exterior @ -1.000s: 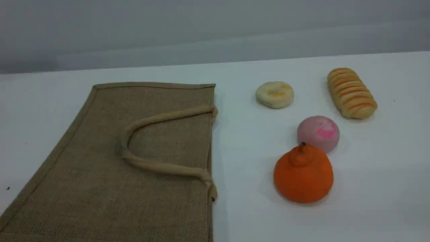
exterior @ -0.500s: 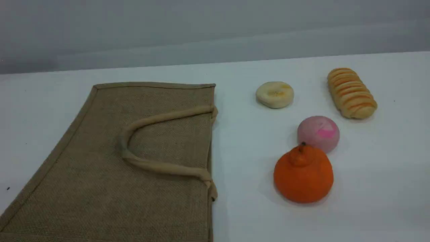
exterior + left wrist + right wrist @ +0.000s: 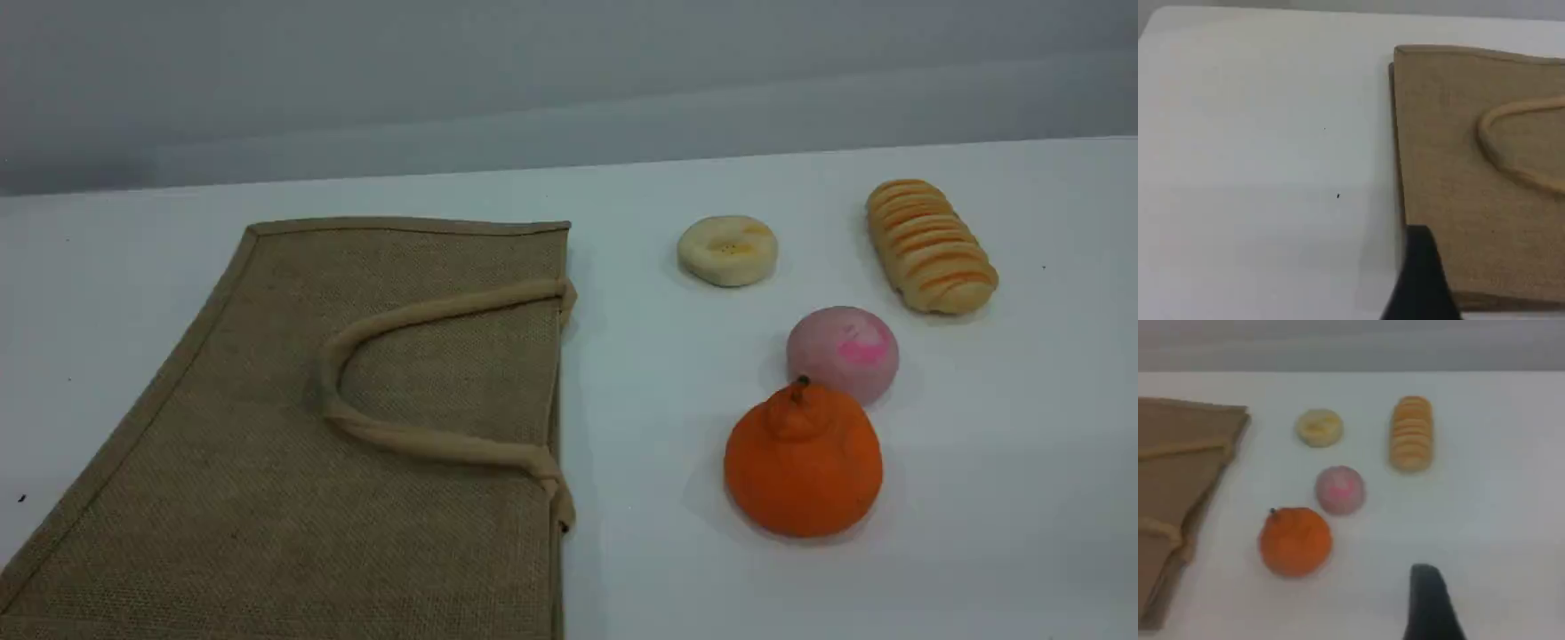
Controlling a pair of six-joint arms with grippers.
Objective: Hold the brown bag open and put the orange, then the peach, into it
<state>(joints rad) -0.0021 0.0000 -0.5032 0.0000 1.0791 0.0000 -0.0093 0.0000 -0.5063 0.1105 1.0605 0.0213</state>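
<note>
The brown bag [image 3: 267,444] lies flat on the left of the white table, its mouth edge facing right and a beige handle [image 3: 427,440] folded back on top. The orange [image 3: 803,467] sits to the right of the bag, with the pink peach [image 3: 843,351] touching it just behind. Neither arm appears in the scene view. One dark fingertip [image 3: 1421,280] of my left gripper hovers over the bag's [image 3: 1458,173] left edge. One fingertip [image 3: 1429,603] of my right gripper hangs near the orange [image 3: 1295,541] and peach [image 3: 1340,490], to their right. Nothing is held.
A round cream bun [image 3: 727,250] lies behind the peach. A yellow loaf with orange stripes [image 3: 931,246] lies at the back right. The table's far edge meets a grey wall.
</note>
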